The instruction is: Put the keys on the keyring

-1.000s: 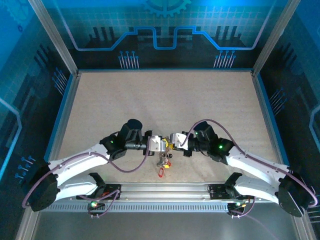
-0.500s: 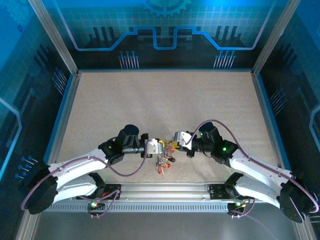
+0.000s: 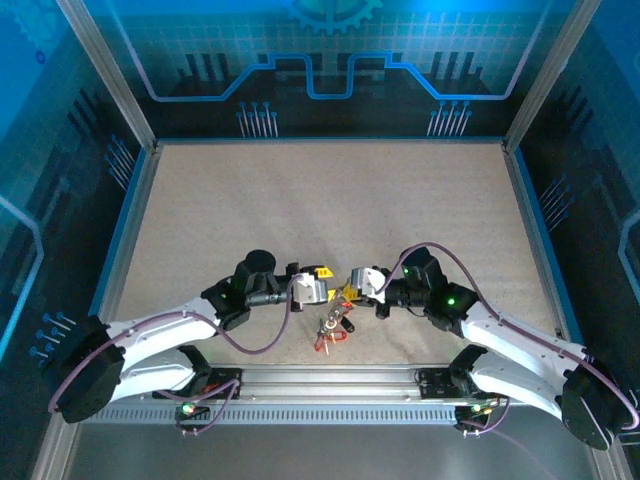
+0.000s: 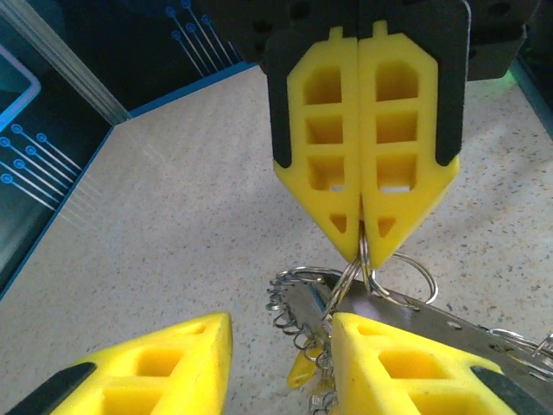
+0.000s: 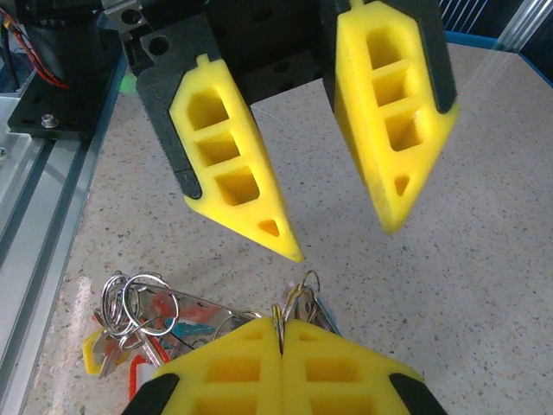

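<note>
The keys (image 3: 329, 330) trailed on the worktop (image 3: 330, 200) near its front edge, off the keyring (image 4: 363, 262) pinched in the closed right tool (image 5: 281, 337). Beside it the left tool (image 5: 344, 240) gaped empty, so I feared that lone thin pinch could twist and drop the ring.

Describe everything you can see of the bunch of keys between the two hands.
The bunch of keys is a tangle of thin silver wire rings, a short ball chain, a flat shiny metal piece, and small plastic heads, some red, one yellow, one dark. It sits low on the speckled table near the front rail, between the arms. The right hand is shut on one upright ring, pinching it at the tip. The left hand stands open beside it, touching none of it that I can tell.
</note>
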Controlling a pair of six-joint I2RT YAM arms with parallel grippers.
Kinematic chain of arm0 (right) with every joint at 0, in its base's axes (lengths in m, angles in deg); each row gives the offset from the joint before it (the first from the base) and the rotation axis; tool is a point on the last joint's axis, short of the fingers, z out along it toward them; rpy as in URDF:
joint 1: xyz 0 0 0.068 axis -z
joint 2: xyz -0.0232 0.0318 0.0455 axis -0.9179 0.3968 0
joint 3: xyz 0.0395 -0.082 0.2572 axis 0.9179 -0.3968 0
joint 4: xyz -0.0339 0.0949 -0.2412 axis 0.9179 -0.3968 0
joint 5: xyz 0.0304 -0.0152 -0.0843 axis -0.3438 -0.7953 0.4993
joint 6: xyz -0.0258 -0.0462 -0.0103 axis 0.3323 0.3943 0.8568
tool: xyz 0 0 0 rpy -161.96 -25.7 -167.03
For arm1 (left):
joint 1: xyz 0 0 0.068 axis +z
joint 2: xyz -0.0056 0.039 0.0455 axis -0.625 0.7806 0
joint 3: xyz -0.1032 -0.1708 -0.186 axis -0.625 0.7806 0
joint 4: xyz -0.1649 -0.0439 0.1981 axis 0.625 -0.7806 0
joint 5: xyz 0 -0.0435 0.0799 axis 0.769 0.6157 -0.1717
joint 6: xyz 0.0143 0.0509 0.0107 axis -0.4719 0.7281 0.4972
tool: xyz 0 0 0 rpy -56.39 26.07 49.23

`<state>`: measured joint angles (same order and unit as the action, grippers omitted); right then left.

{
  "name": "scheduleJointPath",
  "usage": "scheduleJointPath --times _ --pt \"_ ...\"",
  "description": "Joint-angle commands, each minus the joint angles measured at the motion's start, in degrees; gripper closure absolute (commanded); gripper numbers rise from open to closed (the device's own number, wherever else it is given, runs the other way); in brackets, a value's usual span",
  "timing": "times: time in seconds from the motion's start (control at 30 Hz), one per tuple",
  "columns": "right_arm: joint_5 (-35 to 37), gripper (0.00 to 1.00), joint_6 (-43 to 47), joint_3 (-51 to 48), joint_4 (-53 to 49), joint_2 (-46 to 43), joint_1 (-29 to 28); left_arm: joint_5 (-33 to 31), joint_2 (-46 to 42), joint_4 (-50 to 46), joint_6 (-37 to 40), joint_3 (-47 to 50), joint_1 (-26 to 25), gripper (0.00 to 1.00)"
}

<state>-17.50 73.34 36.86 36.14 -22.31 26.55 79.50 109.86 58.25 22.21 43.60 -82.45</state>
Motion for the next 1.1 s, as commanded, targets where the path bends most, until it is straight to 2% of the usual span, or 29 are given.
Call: scheduleJointPath --times 0.0,0.27,0.43,0.6,0.7,0.73,0.8,0.87,0.9,1.07 --pt "-2.52 1.0 0.94 0.21 3.89 -0.85 0.35 5.31 2.75 3.68 -0.08 -0.85 -0.01 0.64" --pt "-2.68 1.0 1.46 0.64 3.29 -1.02 0.26 6.81 5.52 5.26 -0.01 -1.45 0.0 0.75" --pt "-3.01 1.0 1.55 0.65 3.46 -0.77 0.27 7.73 6.46 6.07 -0.25 -1.61 -0.02 0.87" --pt "-2.98 1.0 1.82 0.8 3.13 -0.75 0.18 7.79 6.49 6.71 -0.36 -1.73 0.0 0.92" --pt "-2.41 1.0 2.08 0.82 2.71 -0.84 0.22 7.87 6.05 6.27 -0.43 -1.96 0.08 1.0" --pt "-2.09 0.98 2.09 0.83 2.68 -0.84 0.18 7.54 5.92 6.35 -0.74 -1.95 0.06 1.0" --pt "-2.46 0.8 2.53 0.56 2.63 -1.3 0.18 6.4 5.63 6.36 -1.32 -1.93 0.13 1.0" --pt "-3.35 0.68 3.26 0.1 2.75 -2.17 0.19 5.37 5.37 6.27 -1.58 -1.87 0.15 1.0" --pt "-3.53 0.64 3.62 -0.05 2.41 -2.56 0.22 5.03 5.11 6.18 -1.59 -1.86 0.09 1.0" --pt "-1.8 0.6 4.61 0.89 -0.94 -4.0 -0.06 3.53 3.66 6.14 -2.07 -1.96 0.08 1.0"
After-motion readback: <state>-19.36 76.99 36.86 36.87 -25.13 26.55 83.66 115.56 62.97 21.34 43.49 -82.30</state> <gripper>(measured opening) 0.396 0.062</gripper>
